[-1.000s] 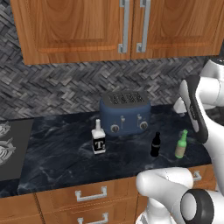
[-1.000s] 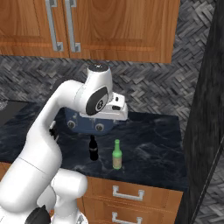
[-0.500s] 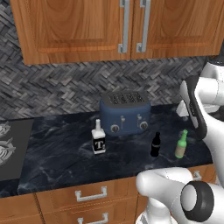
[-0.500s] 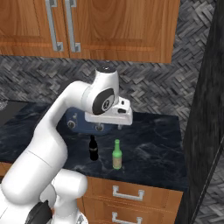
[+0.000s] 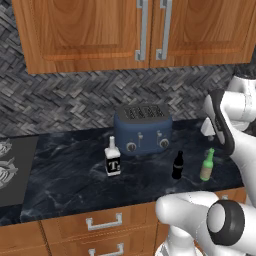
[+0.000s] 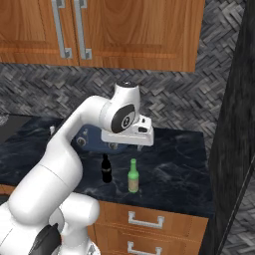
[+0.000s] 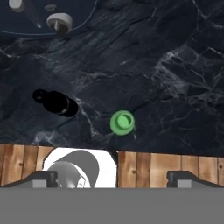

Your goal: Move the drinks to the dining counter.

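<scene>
Gripper [image 7: 112,177] hangs wide open, empty, above the green bottle [image 6: 133,176] near the worktop's [image 6: 174,174] front edge. Black bottle [image 6: 105,169] stands just beside it, clear bottle [image 5: 113,159] further along by the toaster [image 5: 143,129]. All three drinks wait; nothing moved yet.

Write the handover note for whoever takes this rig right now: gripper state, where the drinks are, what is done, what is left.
Gripper: open, holding nothing, looking down from above the green bottle.
Drinks: green bottle and black bottle stand side by side near the worktop's front edge; the clear bottle stands left of them, in front of the blue toaster.
Done: nothing moved yet.
Left: carry all three to the dining counter.
</scene>
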Tool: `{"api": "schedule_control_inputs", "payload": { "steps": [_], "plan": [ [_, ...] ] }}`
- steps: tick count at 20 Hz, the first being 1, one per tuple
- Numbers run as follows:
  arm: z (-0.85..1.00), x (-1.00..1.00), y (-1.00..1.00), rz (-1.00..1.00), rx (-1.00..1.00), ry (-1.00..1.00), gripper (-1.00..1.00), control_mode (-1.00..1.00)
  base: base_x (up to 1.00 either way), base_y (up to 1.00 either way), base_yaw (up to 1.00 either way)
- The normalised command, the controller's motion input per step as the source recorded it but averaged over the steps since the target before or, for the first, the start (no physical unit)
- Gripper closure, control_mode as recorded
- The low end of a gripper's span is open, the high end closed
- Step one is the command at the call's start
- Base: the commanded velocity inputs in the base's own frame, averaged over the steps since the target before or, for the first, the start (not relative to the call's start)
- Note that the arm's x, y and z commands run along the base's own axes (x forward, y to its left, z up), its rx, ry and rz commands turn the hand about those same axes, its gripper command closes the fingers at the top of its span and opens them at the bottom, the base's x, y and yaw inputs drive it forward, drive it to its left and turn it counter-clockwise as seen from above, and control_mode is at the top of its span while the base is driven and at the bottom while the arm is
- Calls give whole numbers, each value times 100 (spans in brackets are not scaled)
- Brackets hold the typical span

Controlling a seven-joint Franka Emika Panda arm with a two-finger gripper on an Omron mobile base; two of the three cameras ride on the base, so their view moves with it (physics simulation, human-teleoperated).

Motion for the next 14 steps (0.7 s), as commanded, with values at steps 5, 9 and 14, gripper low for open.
{"api": "schedule_control_inputs", "payload": {
  "steps": [5, 9, 14],
  "plan": [
    [-26, 5, 0, 0, 0, 0, -100, -100, 0, 0, 0],
    [-26, 1, -2, 0, 0, 0, -100, -100, 0, 0, 0],
    [-27, 7, 0, 0, 0, 0, -100, -100, 0, 0, 0]
  ]
}}
